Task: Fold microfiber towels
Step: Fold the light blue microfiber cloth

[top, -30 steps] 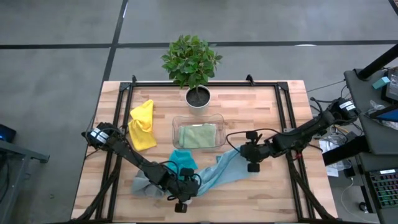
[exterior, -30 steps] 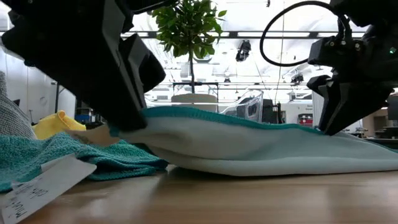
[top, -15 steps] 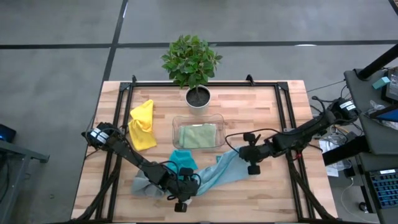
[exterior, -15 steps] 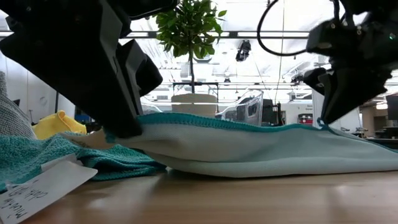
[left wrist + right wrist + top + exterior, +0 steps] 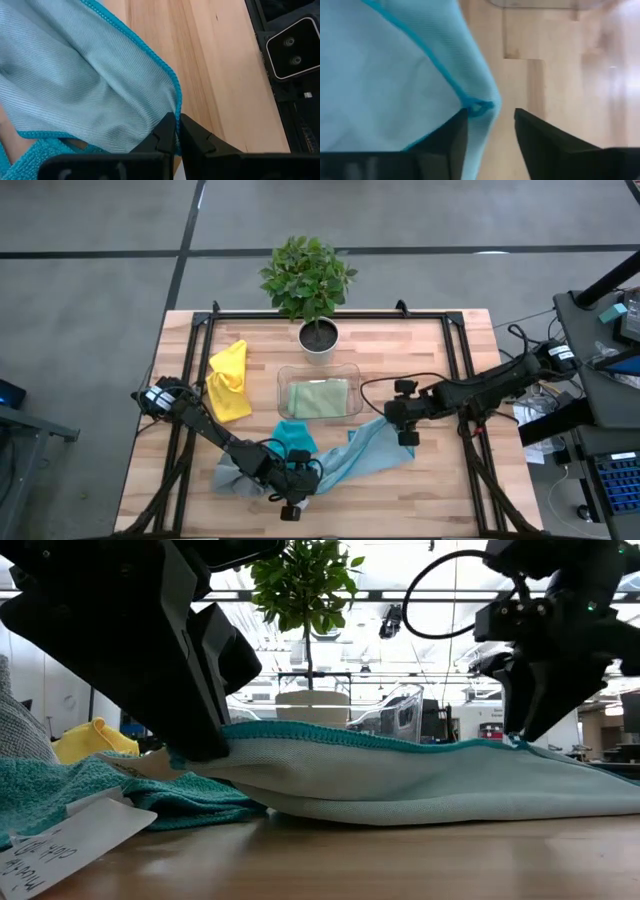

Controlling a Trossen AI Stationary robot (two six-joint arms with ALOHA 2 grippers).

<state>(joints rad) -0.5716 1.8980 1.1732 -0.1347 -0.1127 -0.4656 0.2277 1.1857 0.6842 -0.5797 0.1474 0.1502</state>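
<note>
Seen from above, the light blue towel point(image 5: 365, 454) lies stretched across the near middle of the wooden desk point(image 5: 420, 345) between the two arms. The left end effector point(image 5: 293, 498) is at its near-left end, the right end effector point(image 5: 404, 433) at its far-right corner. The left wrist view alone shows the left fingers point(image 5: 165, 135) pressed together on the towel's teal-stitched hem. The right wrist view shows the right fingers point(image 5: 451, 137) parted, the towel's corner lying between them against one finger, not clamped.

The cloth is finely ribbed and drapes in soft folds. From desk level it reads as a low, rounded hump point(image 5: 400, 775), with a looped teal towel point(image 5: 90, 790) and a paper tag point(image 5: 60, 840) beside it.

The overhead view also shows a crumpled yellow towel point(image 5: 229, 380) at far left, a folded green towel point(image 5: 318, 397) inside a clear tray point(image 5: 284, 374), and a potted plant point(image 5: 309, 285) at the far edge. A grey towel point(image 5: 226, 476) is mostly hidden under the left arm.
</note>
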